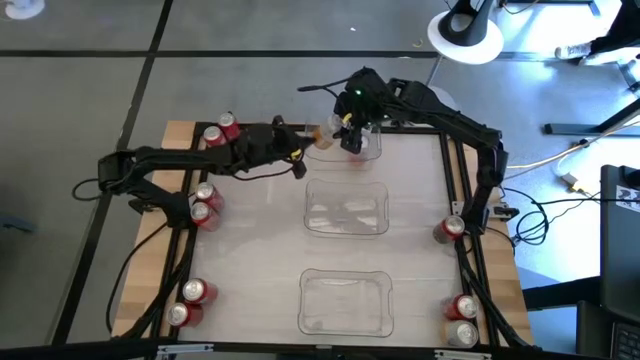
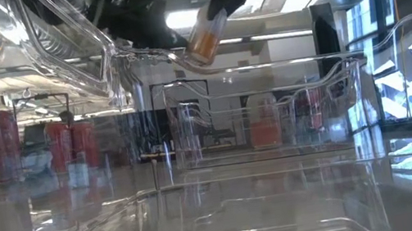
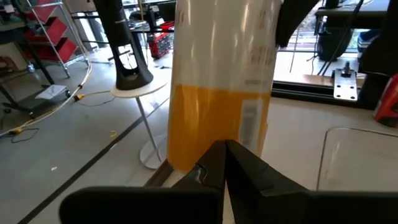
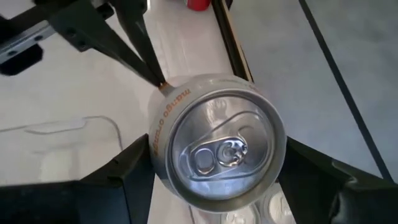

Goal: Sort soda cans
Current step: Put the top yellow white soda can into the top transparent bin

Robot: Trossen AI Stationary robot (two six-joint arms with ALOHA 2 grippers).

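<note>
Only one legible text. On the pale, white-and-orange aluminium drink can (image 4: 214, 146) between my right gripper's (image 4: 214, 171) fingers, small orange lettering runs along the upper wall just under the silver lid: "mango", followed by a second word beginning "ora", the rest curving out of sight. On the same can seen from my left wrist, a barcode-like block and fine print on the orange band: unreadable. Markings on the red cylindrical cans (image 1: 203, 205) at the table edges: too small to read.
</note>
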